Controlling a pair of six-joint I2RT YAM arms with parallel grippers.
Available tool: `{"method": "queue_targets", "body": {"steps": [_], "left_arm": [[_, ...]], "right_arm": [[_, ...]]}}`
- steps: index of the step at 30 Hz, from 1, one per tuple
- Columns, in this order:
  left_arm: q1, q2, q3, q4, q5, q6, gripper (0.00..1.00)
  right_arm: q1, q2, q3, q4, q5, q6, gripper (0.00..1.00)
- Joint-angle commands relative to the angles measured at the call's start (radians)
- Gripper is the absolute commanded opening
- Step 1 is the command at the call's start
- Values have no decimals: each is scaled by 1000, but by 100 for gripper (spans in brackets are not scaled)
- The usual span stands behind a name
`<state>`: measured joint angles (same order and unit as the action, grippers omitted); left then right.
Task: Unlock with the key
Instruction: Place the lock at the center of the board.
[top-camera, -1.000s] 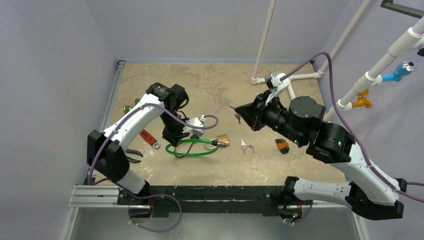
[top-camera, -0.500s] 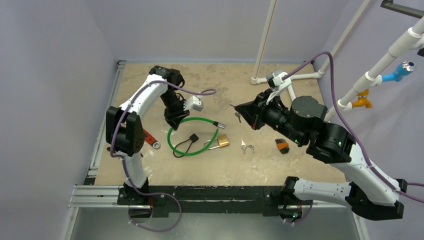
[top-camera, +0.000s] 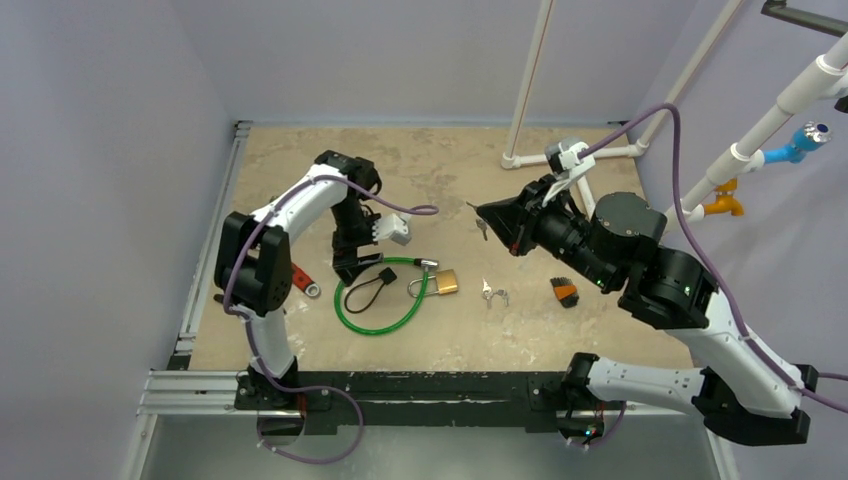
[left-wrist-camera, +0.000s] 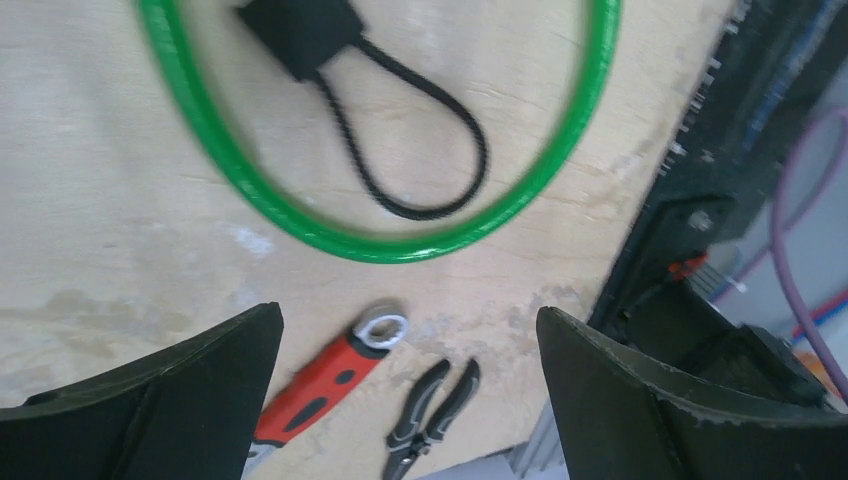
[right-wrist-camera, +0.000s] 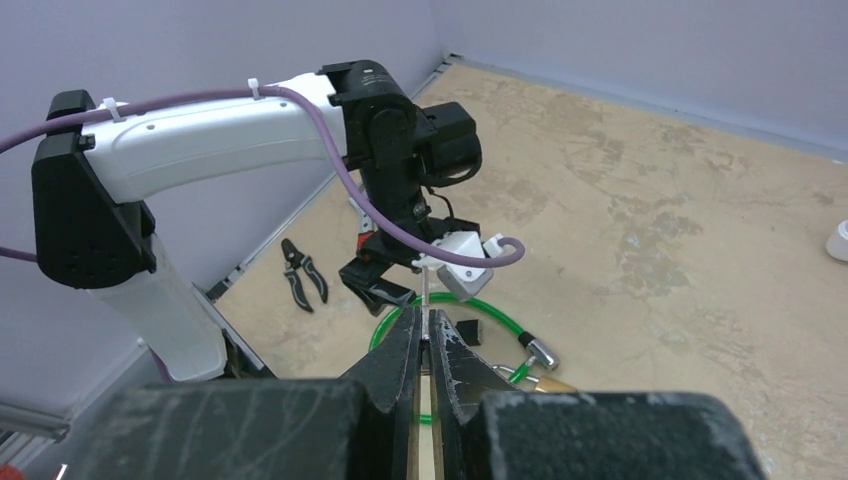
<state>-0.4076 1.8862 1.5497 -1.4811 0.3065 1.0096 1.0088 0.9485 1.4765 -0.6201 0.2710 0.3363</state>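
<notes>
The brass padlock (top-camera: 446, 282) lies on the table, hooked to a green cable loop (top-camera: 378, 305). My left gripper (top-camera: 355, 263) hangs just left of it over the loop's far edge, open and holding nothing. In the left wrist view the wide-apart fingers (left-wrist-camera: 150, 400) frame the green cable (left-wrist-camera: 330, 235) and a black tag (left-wrist-camera: 300, 35). My right gripper (top-camera: 481, 213) hovers right of the lock, shut on a key (right-wrist-camera: 426, 292) whose blade pokes out past the tips. The padlock (right-wrist-camera: 548, 381) shows just left of the right gripper (right-wrist-camera: 424, 325).
A spare key bunch (top-camera: 493, 293) and an orange-black tool (top-camera: 565, 292) lie right of the lock. A red-handled tool (top-camera: 301, 279) and pliers (right-wrist-camera: 301, 270) lie at the left edge. White pipes (top-camera: 525, 90) stand at the back right.
My left gripper has opened and swung up off the cable, then come back down over it. The cable loop and padlock shifted and settled. The right gripper has drifted slightly, still gripping the key.
</notes>
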Motion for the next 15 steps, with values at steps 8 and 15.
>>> {"method": "queue_targets", "body": {"steps": [8,15], "left_arm": [[-55,-167,42,509,-54,-265,100],[-29,-254,-92,844,-5,-403,100]], "right_arm": [[-30,-52,-38,45,45,-1,0],[-56,-73,-98,78,22,24,0]]}}
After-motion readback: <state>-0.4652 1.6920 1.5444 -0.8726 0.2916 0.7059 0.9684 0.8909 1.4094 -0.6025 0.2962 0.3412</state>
